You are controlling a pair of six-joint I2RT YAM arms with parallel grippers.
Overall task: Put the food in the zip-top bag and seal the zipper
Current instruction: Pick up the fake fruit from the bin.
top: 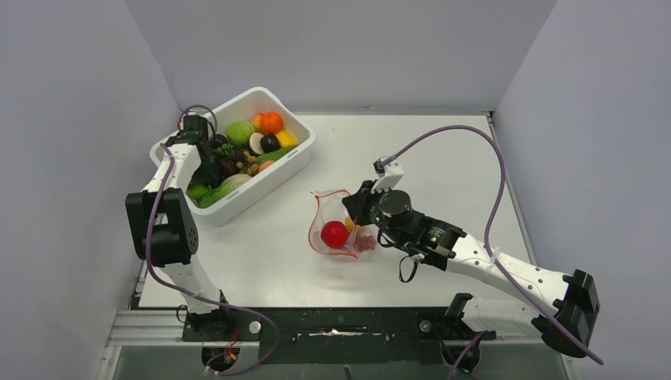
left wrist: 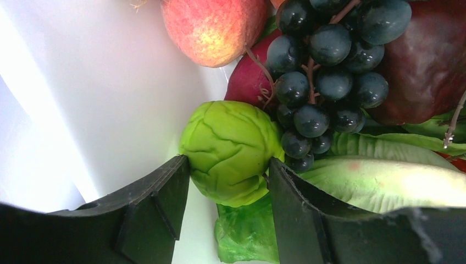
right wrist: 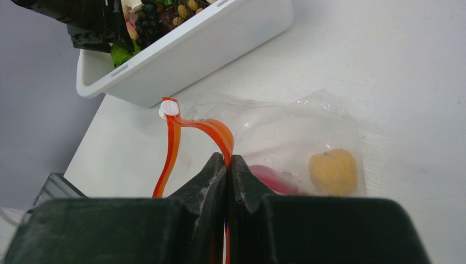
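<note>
The clear zip-top bag [top: 342,229] lies on the table's middle with its mouth open. It holds a red round fruit [top: 335,233] and a small yellow fruit [right wrist: 332,170]. The red-orange zipper [right wrist: 211,127] arches up along the mouth, with a white slider [right wrist: 169,109] at its far end. My right gripper [top: 356,207] [right wrist: 227,159] is shut on the zipper strip. My left gripper [top: 207,172] [left wrist: 229,165] is down inside the white bin [top: 261,186], its two fingers pressed on either side of a green sprout [left wrist: 231,137].
The bin [right wrist: 209,49] stands at the back left, full of toy food: dark grapes [left wrist: 319,82], a peach [left wrist: 214,27], lettuce leaves [left wrist: 384,176], an orange [top: 271,122]. Its white wall [left wrist: 110,82] is just left of my left fingers. Grey walls close in both sides.
</note>
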